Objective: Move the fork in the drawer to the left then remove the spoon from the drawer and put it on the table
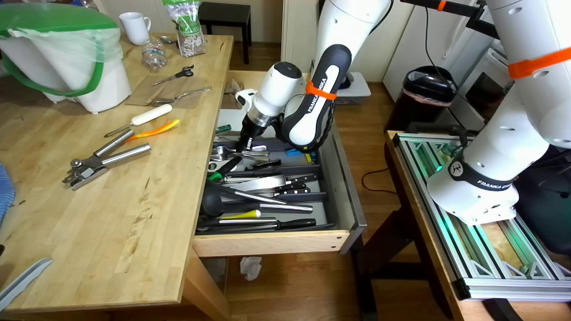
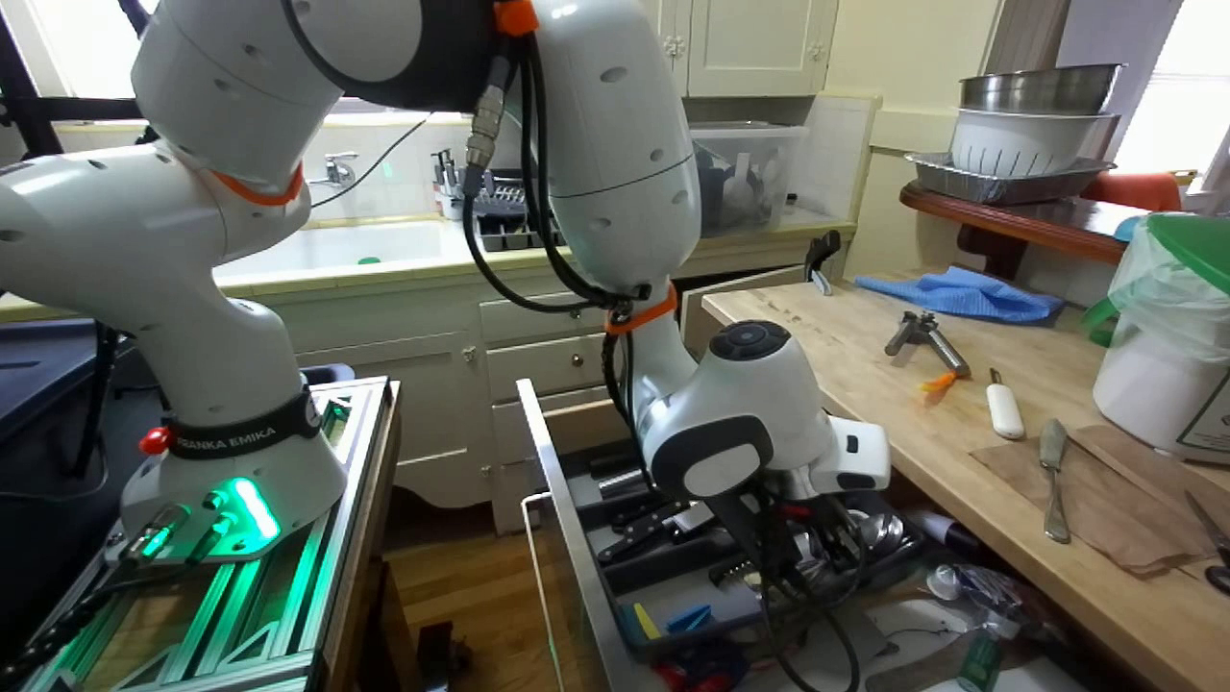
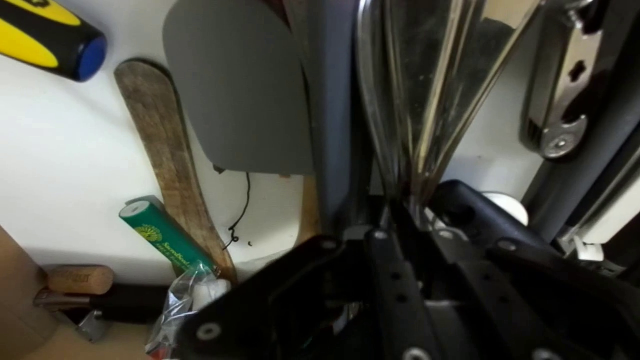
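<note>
Wrist view: my gripper [image 3: 411, 220] is at the bunched cutlery [image 3: 427, 150] in the drawer [image 1: 267, 245]; I can't tell whether it's clenched on any. With pieces overlapping, fork and spoon indistinguishable, I could snag the wrong one.

you can read "franka emika" along the arm [image 1: 308, 112] near its wrist and, in both exterior views, on the black collar [image 1: 484, 180] around its base, beside a round emblem [image 1: 456, 168]. a green tube [image 3: 162, 235] shows you "sierrabees", its second line too small.
</note>
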`<act>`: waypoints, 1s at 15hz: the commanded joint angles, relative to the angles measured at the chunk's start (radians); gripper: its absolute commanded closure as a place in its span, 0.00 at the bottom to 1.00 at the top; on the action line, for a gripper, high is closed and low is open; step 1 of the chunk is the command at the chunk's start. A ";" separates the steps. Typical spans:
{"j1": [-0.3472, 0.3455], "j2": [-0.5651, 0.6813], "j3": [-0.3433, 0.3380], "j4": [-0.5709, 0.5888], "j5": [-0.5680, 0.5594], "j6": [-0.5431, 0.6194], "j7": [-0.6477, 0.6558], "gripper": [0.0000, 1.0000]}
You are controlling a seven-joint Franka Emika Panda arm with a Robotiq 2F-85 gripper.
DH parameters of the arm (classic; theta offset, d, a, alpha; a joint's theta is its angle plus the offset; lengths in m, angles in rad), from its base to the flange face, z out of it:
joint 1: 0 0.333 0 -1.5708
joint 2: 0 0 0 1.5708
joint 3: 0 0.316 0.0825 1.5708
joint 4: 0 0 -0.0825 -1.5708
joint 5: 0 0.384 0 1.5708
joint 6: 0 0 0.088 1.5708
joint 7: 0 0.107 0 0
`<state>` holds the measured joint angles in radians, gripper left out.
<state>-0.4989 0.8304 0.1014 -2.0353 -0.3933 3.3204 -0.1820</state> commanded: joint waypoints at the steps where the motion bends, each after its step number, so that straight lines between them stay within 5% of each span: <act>1: 0.011 0.032 -0.011 0.024 0.031 0.029 -0.033 0.95; 5: 0.010 0.035 -0.015 0.027 0.030 0.032 -0.036 0.81; 11: 0.031 0.031 -0.036 0.023 0.038 0.025 -0.033 1.00; 15: 0.107 -0.100 -0.088 -0.051 0.082 -0.049 -0.005 0.99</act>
<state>-0.4617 0.8308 0.0659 -2.0273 -0.3692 3.3229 -0.1984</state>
